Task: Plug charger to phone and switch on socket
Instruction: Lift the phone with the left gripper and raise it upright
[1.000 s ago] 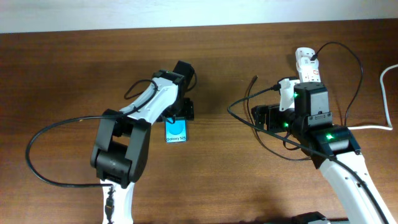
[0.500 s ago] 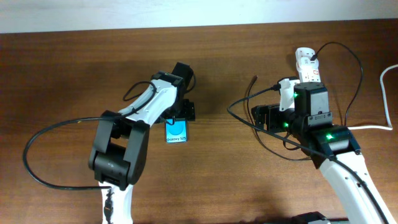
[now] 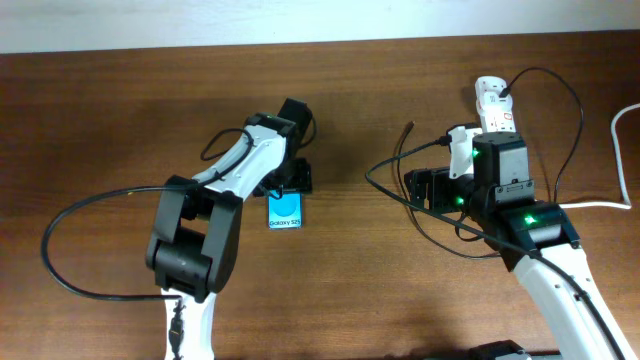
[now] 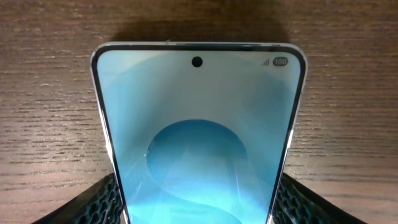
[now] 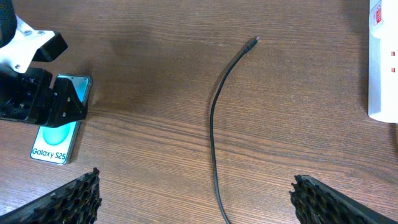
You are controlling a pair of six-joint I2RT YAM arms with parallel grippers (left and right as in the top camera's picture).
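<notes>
On the wooden table (image 3: 100,120), the left gripper (image 3: 289,187) is seen lowered over the top end of the phone (image 3: 284,211), which is laid flat, screen up, left of the table's centre. In the left wrist view, the phone's lit blue screen is framed by the two black fingers (image 4: 93,202), one set close against each long edge. The phone is actually pinched, not merely flanked.

Further right, the charger (image 5: 214,124) is spread over bare wood as a thin black cable. Its connector tip (image 5: 252,42) is left free on the table, well apart from the phone and pointed towards the far edge. From there the cable is curved back towards the right arm.

The right gripper (image 5: 196,190) is held above this cable with its jaws spread wide and nothing between them.

At the far right, the socket (image 3: 493,105) is laid lengthwise, partly hidden by the right arm in the overhead view. Red switches are seen on its white face, and a thick white cord (image 3: 622,150) is trailed beyond it near the table's right edge.
</notes>
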